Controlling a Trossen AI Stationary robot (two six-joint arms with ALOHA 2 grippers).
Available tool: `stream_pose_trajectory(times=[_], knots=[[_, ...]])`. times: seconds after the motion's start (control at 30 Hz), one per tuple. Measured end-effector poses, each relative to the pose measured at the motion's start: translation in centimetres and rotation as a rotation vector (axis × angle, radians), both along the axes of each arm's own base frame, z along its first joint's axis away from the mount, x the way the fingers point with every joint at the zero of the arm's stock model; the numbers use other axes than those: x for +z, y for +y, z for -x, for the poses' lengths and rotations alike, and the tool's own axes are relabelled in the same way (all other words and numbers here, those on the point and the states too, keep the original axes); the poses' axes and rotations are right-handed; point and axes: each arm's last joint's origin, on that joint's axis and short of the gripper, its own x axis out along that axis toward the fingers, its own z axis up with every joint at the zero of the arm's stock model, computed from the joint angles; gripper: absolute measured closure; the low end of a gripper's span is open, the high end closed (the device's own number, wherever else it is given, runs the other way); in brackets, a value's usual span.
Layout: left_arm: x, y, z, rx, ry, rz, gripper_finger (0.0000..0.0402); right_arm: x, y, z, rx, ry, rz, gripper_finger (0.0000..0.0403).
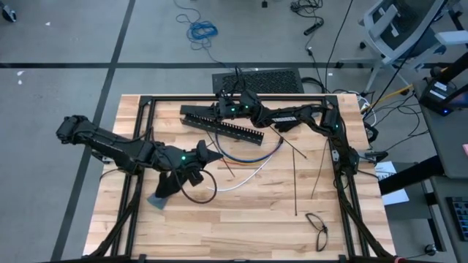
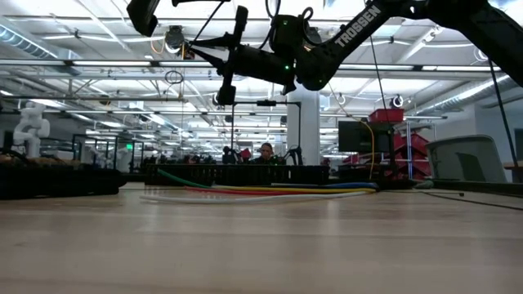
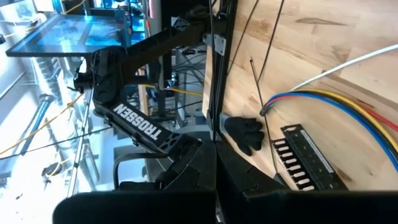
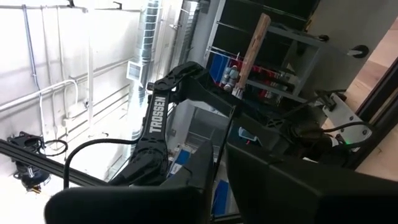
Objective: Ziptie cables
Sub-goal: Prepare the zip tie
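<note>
Flanking cables [image 1: 248, 157]: slotted bar [image 1: 223, 126], zipties [image 1: 295, 179].

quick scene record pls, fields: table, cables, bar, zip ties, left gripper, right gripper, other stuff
table: wooden top inside a black frame
cables: coloured bundle curving across the middle, beside the bar
bar: long black slotted bar toward the far edge
zip ties: thin straight black strips lying loose right of centre
left gripper: shut, raised near the cables
right gripper: over the bar's far end, nearly shut; hold unclear
other stuff: black loop near the left arm; small black loop at the near right
</note>
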Motion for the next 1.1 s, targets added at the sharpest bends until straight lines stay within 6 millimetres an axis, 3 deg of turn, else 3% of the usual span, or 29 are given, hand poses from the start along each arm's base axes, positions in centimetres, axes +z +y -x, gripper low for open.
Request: stream_pose_trajectory(times=[0.5,0.8,1.1], knots=[[0.0,-0.5,0.2,-0.016,0.002,-0.001,0.0401,0.0,0.1,0.1,0.093,0.001,0.029,0.0364],[0.0,-1.1,0.3,-0.041,-0.011,0.054,0.0401,-0.1,-1.7,0.9,0.144,0.02,0.066,0.0364],[0.0,-1.4,0.4,-0.065,-0.003,0.017,0.0401,-0.7,-1.2,0.8,0.209,0.065,0.077,0.0364]])
